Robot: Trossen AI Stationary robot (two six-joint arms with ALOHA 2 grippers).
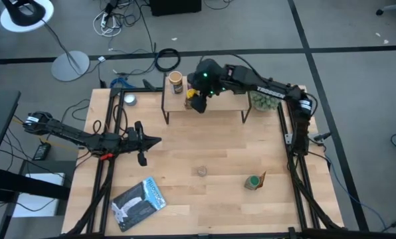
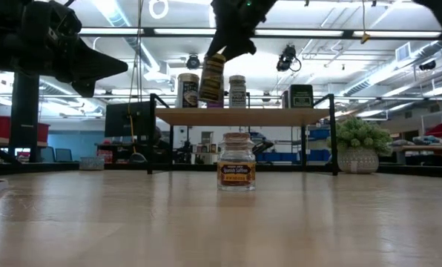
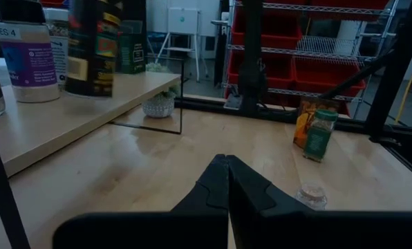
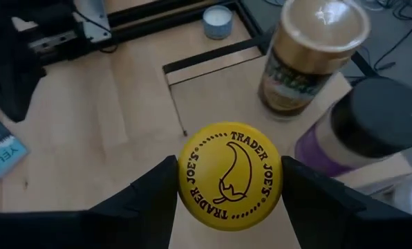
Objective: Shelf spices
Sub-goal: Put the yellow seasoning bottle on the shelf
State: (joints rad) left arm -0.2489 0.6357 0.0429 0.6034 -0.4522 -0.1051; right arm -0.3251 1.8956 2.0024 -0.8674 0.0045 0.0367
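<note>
A: Starting nearest you on the worktop [image 1: 185, 146], what are you seeing?

B: Towards eight o'clock, the flat pouch [image 1: 139, 200] is lying out of the way; it isn't a spice. Towards five o'clock, a green-lidded jar [image 1: 252, 182] is waiting beside an orange packet [image 1: 261, 178], and near the centre a tan-lidded jar [image 2: 236, 161] is standing upright, well apart from both. You're probably looking at the jars not yet shelved.

A: And the left hand?

B: The left hand [image 1: 142, 142] is parked around nine o'clock with its fingers pressed together on nothing, clear of the working lane.

A: The right one?

B: Further back, at twelve o'clock, the right hand [image 4: 227, 181] is clamped on the yellow-lidded jar [image 4: 229, 174], one finger each side just under the lid. It's carrying the jar tilted and just above the shelf [image 2: 243, 116], at the board's left end, I'd say so the base clears the front edge before it is set down.

A: Why that spot?

B: A tall tan-capped tin [image 4: 310, 59] and a black-lidded purple jar [image 4: 372, 124] are already standing just behind, so you're filling the gap in front. Watch you don't nudge them. The plant [image 2: 359, 145] is sitting at the far right.
</note>
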